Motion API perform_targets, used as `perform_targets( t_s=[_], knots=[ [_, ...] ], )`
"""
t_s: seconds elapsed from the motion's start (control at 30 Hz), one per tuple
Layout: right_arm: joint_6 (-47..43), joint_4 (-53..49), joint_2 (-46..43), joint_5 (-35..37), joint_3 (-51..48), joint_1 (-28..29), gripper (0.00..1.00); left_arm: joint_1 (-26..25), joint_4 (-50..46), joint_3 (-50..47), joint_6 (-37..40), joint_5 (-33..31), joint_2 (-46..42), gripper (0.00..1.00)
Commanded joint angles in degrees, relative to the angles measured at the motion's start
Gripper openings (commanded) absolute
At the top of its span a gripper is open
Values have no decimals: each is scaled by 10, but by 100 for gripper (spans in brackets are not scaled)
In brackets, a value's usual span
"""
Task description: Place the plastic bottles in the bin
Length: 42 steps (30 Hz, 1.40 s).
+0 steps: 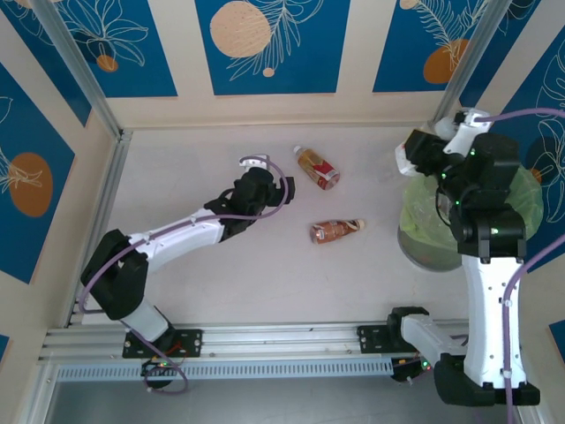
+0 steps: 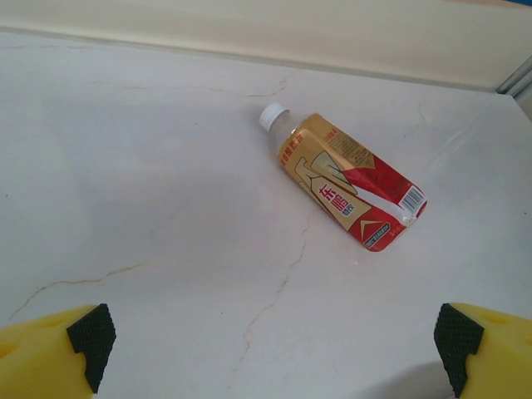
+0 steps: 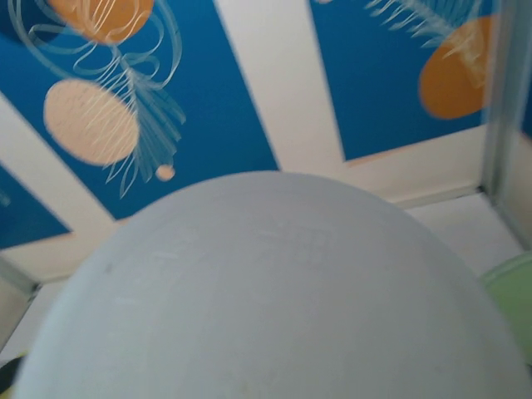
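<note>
While the left arm stretches out over the middle of the pale desk [image 1: 221, 291], the left claw [image 2: 270, 341] stands wide, its yellow fingers [image 2: 50, 357] with black pads far apart and nothing between them. Just ahead of it, and not touching it, the gold-and-red bottle [image 2: 345, 183] lies on its side on the desk, white cap pointing toward the back wall. The brown bottle [image 1: 335, 230] also lies on its side, a bit closer to the arm bases and apart from the first, its cap end turned to the right. Over by the right wall sits the bin [image 1: 428, 256], grey, lined with a light-green bag [image 1: 415, 216], and the right arm rears up over it and hides a good part of it. The right claw [image 1: 410, 157] hangs near the bin's far left rim; from here I cannot tell whether it is wide or narrow, but it holds something. Close to that claw a pale grey rounded shape [image 3: 266, 291] looms, too blurred to name, with a sliver of green bag at its right and the blue patterned wall panels [image 3: 224, 108] behind.
</note>
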Motion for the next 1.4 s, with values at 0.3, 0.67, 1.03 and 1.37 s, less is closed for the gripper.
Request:
perform_targets(
  t_s=[0.3,0.67,1.03,1.37],
  knots=[
    [-124,-22,-8,213,60,-125,26,27,48,22,-21,75,21,100],
    [-246,88,-2,451,-50,-130,23,85,69,54,-101,240,72,100],
    [-196,140,16,383,-163,-226,27,89,51,72,-95,272,83,100],
    [-157,16,59,251,-169,-263,69,90,31,92,-91,283,97,100]
  ],
)
